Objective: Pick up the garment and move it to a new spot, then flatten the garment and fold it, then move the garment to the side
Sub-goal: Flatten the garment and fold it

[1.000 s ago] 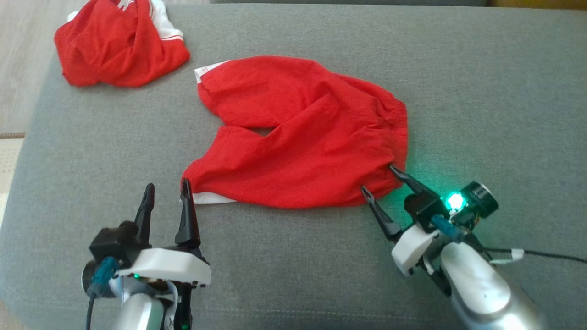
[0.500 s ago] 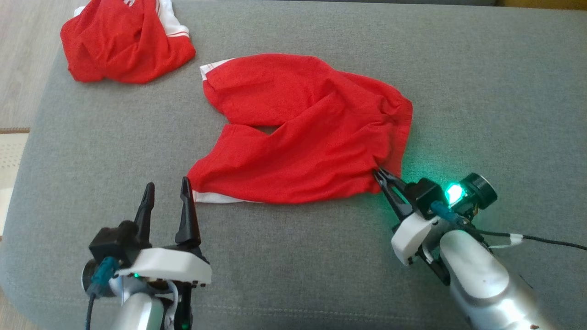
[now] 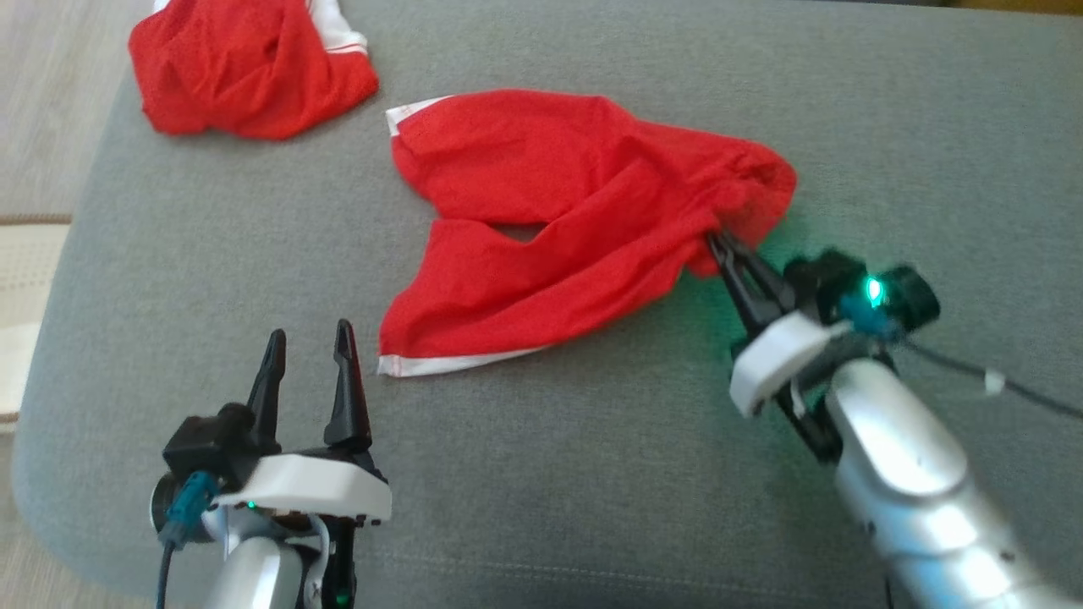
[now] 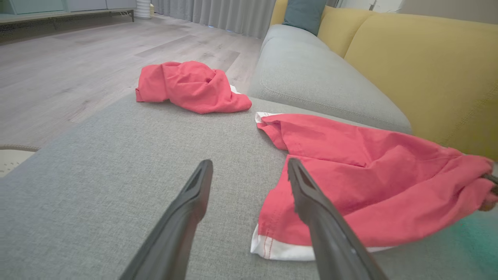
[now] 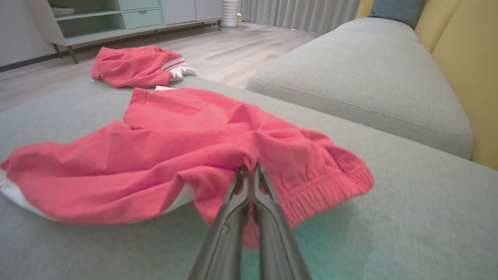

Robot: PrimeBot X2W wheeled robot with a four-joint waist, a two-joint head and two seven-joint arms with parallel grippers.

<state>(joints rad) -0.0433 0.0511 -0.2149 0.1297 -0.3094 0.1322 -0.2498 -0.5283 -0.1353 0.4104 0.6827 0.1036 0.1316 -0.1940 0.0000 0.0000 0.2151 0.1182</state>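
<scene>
Pinches the elastic waistband corner of the red shorts (image 3: 550,211) with the right hand (image 3: 717,244), right of centre in the head view, both dark fingers pressed together on a fold of cloth. Shows the same in the right wrist view: closed fingers, red fabric gathered at the tips and raised a little off the grey sofa cushion (image 3: 592,474).

Differs from a second ago, when that hand stood spread at the shorts' lower right edge with a finger on each side of the corner. Now sits higher in the frame, with the waistband drawn up and bunched and the near leg pulled into a slant.

Keeps the shorts in the middle of the cushion, legs pointing toward frame left, white hem (image 3: 457,364) just right of the left hand (image 3: 306,337). Leaves the left hand wide apart at lower left, as before, fingers up, apart from the cloth.

Places a second crumpled red garment (image 3: 245,72) at upper left, well apart from the shorts. Sits further up and right in the frame than before, together with the whole cushion, so a shift of the camera.
</scene>
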